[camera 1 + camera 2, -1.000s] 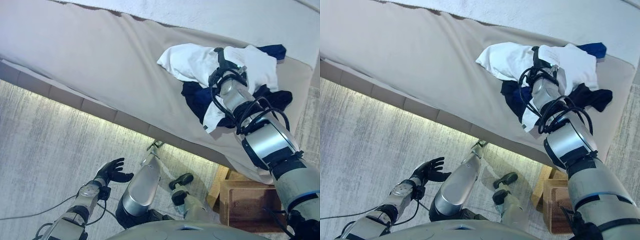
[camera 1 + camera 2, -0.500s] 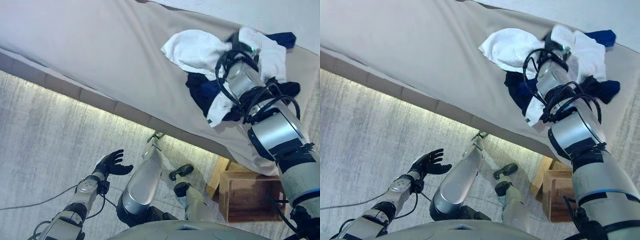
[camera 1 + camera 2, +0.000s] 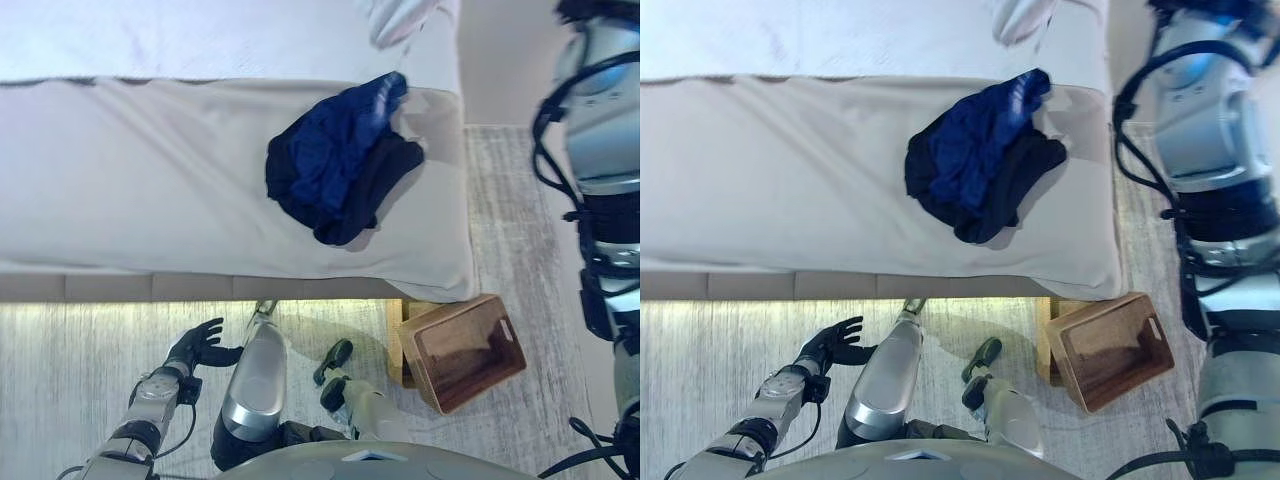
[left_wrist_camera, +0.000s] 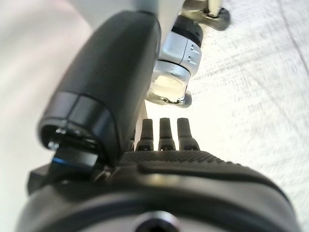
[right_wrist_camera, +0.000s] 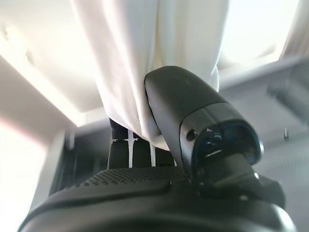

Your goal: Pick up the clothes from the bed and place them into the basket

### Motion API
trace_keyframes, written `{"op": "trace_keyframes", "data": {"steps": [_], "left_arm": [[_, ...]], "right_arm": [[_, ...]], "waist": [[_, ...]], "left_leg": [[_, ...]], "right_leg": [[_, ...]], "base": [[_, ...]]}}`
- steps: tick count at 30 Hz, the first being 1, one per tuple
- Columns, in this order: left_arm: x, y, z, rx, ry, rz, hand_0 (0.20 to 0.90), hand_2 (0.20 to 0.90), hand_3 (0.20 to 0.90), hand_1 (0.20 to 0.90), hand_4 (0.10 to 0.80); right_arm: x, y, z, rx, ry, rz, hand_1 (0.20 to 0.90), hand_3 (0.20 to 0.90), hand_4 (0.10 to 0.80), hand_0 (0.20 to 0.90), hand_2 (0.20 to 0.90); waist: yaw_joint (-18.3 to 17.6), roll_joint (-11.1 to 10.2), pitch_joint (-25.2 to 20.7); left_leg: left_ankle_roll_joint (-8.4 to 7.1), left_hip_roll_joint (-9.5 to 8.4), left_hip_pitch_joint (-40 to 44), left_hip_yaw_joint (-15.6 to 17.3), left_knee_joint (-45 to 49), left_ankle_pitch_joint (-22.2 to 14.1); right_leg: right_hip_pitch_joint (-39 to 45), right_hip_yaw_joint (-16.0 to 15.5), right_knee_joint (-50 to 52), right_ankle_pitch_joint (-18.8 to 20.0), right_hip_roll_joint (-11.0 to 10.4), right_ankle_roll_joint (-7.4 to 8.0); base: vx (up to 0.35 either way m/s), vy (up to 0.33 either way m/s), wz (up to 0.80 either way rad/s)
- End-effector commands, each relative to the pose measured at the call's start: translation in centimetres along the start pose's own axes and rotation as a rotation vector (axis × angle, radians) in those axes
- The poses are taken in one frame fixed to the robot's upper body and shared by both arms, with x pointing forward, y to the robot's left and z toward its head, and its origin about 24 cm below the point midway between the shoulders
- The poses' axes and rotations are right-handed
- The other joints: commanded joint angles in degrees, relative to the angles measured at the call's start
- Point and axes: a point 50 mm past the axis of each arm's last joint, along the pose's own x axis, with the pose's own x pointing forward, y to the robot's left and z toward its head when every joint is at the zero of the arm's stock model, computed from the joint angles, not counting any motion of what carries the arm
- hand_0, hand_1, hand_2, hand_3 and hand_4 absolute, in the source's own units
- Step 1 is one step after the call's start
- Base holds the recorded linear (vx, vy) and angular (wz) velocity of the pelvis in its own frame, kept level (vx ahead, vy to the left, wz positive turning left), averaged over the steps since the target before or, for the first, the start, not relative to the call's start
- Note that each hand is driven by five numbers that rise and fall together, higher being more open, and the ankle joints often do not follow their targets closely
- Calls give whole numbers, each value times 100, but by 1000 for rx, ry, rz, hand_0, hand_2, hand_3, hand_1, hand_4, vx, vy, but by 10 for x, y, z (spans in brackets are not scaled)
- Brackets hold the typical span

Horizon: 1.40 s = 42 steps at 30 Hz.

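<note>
- Right hand (image 5: pixel 159 125): raised high; the head views show only the right arm, along the right edge of the scene. In the right wrist view, thumb and fingers are clamped on a white garment (image 5: pixel 145 53), which hangs from the grip.
- A bit of white cloth (image 3: pixel 400 18) also shows at the far edge of the left eye view, above the bed's right end; it may be that garment, cannot confirm.
- Bed (image 3: pixel 150 180): beige cover on the near part, white bedding on the far part.
- Dark pile of clothes (image 3: pixel 335 170) lies on the beige cover, toward the bed's right end: blue garment on top, black one beneath and to its right.
- Wooden basket (image 3: pixel 462 350): on the floor just past the bed's near right corner, tilted, apart from the bed. Nothing visible in it.
- Left hand (image 3: pixel 197 343): low over the pale carpet (image 3: pixel 60 380), near left, fingers spread and relaxed, holding nothing, well apart from the clothes.
</note>
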Motion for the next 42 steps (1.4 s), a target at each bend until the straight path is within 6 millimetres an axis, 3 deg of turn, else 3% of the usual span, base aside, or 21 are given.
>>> {"op": "trace_keyframes", "data": {"steps": [1,9,12,13,16,20,22,23,25,29,31,39,40,41,42], "left_arm": [[-16,-32,-56,122,191,-118,900,900,900,900,800],[-12,-50,-51,153,220,-205,900,900,900,900,800],[-10,-62,-45,160,206,-262,900,900,900,900,800],[-10,-62,-45,164,207,-266,900,900,900,900,800],[-10,-69,-44,190,199,-297,900,900,900,900,800],[-11,-70,-46,216,203,-307,900,900,900,900,800],[-11,-69,-47,225,206,-306,900,900,900,900,800],[-10,-66,-44,238,204,-300,900,900,900,900,800],[-7,-66,-35,233,175,-294,900,900,900,900,800],[8,-70,11,162,24,-270,900,900,900,900,800],[12,-77,35,120,-64,-269,900,900,900,900,800],[12,-83,75,25,-243,-265,900,900,900,900,800],[11,-82,81,17,-266,-264,900,900,900,900,800],[11,-81,83,13,-279,-264,900,900,900,900,800],[10,-79,85,8,-291,-266,900,900,900,900,800]], "right_arm": [[2,-21,-8,-75,-83,-91,300,200,100,300,300],[-1,-43,-31,-123,-52,-31,300,200,100,300,300],[-31,-36,-63,-131,85,198,300,200,100,300,300],[-33,-36,-65,-133,89,207,300,200,100,300,300],[-66,-29,-89,-148,211,383,300,200,100,300,300],[-106,-24,-112,-211,329,559,300,200,100,300,300],[-115,-23,-117,-231,354,591,300,200,100,300,300],[-133,-21,-129,-274,408,662,300,200,100,300,300],[-146,-17,-141,-326,449,709,300,200,100,300,300],[-128,-6,-159,-419,479,694,300,200,100,300,300],[-120,-3,-167,-475,504,681,300,200,100,300,300],[-119,-3,-191,-669,608,708,300,200,100,300,300],[-122,-6,-197,-722,651,724,444,367,267,444,444],[-123,-9,-200,-756,669,726,858,851,751,858,858],[-123,-12,-205,-799,695,738,900,900,800,900,900]], "waist": [[-335,464,-1744],[-936,711,-2101],[-1303,797,-2136],[-1303,794,-2139],[-1463,828,-2124],[-1602,889,-2032],[-1622,904,-2000],[-1667,963,-1885],[-1692,1072,-1714],[-1706,1373,-1136],[-1708,1622,-776],[-1656,2291,-64],[-1630,2371,14],[-1616,2419,51],[-1601,2465,82]], "left_leg": [[306,86,1317,533,-1506,-303],[184,166,1693,989,-1644,-347],[114,212,1835,1247,-1644,-382],[110,216,1845,1262,-1644,-384],[92,248,1921,1393,-1644,-399],[104,289,1986,1464,-1643,-385],[107,299,1988,1469,-1632,-379],[106,340,1947,1462,-1587,-345],[78,358,1820,1404,-1528,-283],[-32,334,1149,1233,-1296,-109],[-100,309,815,1158,-1223,48],[-252,318,22,1148,-1127,379],[-265,335,-94,1164,-1126,424],[-270,339,-152,1182,-1123,445],[-274,339,-206,1192,-1109,458]], "right_leg": [[385,211,132,-373,178,250],[521,585,-36,-416,311,161],[561,816,-134,-413,382,84],[567,827,-142,-410,386,81],[574,930,-159,-404,416,47],[522,1035,-11,-474,455,-13],[500,1042,44,-499,459,-29],[404,1041,202,-571,471,-82],[217,991,378,-629,463,-136],[-480,899,763,-694,387,-250],[-807,868,952,-732,353,-303],[-1799,858,1751,-1048,234,-433],[-1968,844,1889,-1098,218,-457],[-2066,841,1976,-1128,206,-472],[-2158,838,2075,-1162,190,-486]], "base": [[-5,-29,-34],[-15,-59,-45],[-15,-120,-38],[7,-120,-40],[14,-118,-42],[23,-150,-22],[-9,-166,-15],[-50,-254,-9],[-156,-215,-6],[-351,-82,-1],[-328,-13,0],[-134,-33,-3],[-104,-35,3],[-81,-25,6],[-46,-13,6]]}}
